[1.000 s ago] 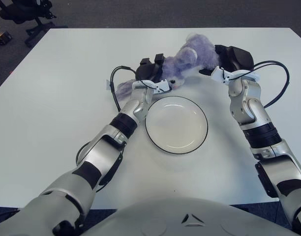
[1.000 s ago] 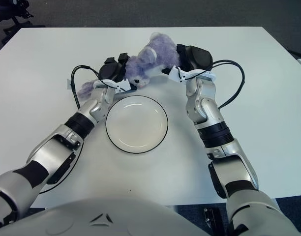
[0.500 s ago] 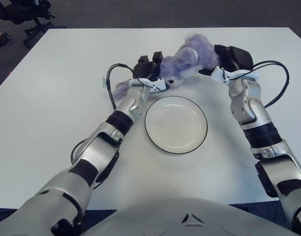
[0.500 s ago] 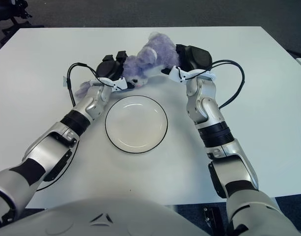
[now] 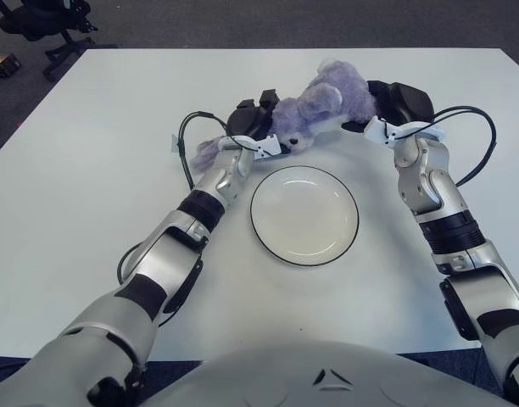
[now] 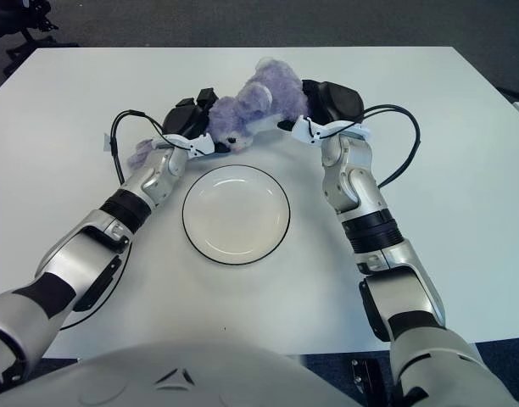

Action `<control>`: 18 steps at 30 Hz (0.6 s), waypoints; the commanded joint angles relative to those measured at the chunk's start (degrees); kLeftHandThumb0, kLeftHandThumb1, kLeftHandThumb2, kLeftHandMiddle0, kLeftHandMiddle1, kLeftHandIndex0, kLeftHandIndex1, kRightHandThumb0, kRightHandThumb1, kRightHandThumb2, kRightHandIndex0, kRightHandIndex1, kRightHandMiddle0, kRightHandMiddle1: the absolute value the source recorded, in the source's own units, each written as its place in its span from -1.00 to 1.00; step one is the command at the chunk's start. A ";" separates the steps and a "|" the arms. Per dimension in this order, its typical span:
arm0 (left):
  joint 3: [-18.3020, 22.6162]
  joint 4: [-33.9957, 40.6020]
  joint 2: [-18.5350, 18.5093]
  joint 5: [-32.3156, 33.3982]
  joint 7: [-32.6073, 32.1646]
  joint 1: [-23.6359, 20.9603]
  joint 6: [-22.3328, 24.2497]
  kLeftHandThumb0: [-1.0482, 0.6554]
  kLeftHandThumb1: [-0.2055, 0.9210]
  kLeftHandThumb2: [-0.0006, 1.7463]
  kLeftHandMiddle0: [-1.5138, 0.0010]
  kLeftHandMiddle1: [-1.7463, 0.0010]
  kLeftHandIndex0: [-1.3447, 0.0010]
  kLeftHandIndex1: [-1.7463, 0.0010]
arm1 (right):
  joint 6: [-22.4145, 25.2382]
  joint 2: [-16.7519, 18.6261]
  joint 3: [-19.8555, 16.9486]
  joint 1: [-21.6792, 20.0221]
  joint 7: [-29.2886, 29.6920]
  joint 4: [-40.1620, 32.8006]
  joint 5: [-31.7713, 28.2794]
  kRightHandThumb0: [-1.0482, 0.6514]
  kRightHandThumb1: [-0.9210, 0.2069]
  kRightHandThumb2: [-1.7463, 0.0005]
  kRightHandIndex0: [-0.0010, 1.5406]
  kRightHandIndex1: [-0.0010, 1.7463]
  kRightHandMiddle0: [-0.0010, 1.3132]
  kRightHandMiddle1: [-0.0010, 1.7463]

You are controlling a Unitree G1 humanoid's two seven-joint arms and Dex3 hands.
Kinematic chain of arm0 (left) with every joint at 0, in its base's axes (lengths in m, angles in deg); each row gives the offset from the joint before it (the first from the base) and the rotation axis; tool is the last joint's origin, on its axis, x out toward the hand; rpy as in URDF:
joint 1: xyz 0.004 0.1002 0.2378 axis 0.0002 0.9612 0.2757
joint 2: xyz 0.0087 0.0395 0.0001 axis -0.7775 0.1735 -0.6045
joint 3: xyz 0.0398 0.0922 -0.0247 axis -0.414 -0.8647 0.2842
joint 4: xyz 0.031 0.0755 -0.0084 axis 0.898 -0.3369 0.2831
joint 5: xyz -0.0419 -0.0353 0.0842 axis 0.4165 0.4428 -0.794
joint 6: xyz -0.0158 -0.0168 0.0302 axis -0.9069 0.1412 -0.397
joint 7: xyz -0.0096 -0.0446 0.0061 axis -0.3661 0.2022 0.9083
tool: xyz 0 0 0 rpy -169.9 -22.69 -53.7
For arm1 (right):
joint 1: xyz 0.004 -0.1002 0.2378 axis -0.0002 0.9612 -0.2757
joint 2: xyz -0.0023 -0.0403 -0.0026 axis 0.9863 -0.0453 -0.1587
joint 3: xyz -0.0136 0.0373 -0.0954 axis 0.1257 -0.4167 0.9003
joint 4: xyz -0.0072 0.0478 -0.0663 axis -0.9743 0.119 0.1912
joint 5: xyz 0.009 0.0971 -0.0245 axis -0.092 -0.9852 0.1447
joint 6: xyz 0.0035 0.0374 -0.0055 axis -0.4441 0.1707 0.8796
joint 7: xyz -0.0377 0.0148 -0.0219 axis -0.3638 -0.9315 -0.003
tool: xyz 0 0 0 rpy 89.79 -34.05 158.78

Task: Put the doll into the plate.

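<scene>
A fluffy purple doll (image 5: 317,105) is stretched between my two hands, just beyond the far rim of the plate. My left hand (image 5: 253,124) is closed on its lower end, and a purple limb (image 5: 205,153) trails out to the left on the table. My right hand (image 5: 390,103) grips the doll's other end at the upper right. The white plate (image 5: 304,215) with a thin dark rim sits on the table between my forearms, with nothing in it.
The white table (image 5: 98,127) stretches wide on both sides of the plate. Black cables loop out from both wrists (image 5: 188,140). An office chair base (image 5: 41,24) stands on the dark floor beyond the table's far left corner.
My left forearm has swung a little to the left while the hand stays on the doll. The doll, the right hand and the plate have barely shifted.
</scene>
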 commanded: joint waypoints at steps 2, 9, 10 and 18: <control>0.50 -1.37 -0.58 0.55 0.33 -1.41 -0.43 0.38 0.96 -0.84 0.21 -1.00 0.36 -1.00 | -1.08 -0.66 -0.78 -1.48 -0.18 0.30 -0.68 -0.12 -1.00 0.76 0.35 1.00 0.42 1.00; 3.29 -1.42 -4.39 5.62 10.79 -5.86 -3.82 0.40 0.56 -0.33 0.06 -1.00 0.26 -1.00 | -4.48 -3.61 -2.24 -6.69 -11.33 5.69 -8.50 -0.12 -1.00 0.77 0.34 1.00 0.41 1.00; 3.34 -1.40 -4.45 5.70 11.02 -5.93 -3.87 0.40 0.54 -0.31 0.06 -1.00 0.26 -1.00 | -4.62 -3.71 -2.25 -6.83 -11.56 5.87 -8.71 -0.12 -1.00 0.77 0.34 1.00 0.41 1.00; 5.43 0.67 -6.83 8.76 17.41 -7.82 -3.43 0.37 0.48 -0.25 0.01 -1.00 0.24 -1.00 | -6.73 -5.36 -5.60 -10.59 -18.86 10.41 -16.40 -0.12 -1.00 0.76 0.34 1.00 0.35 1.00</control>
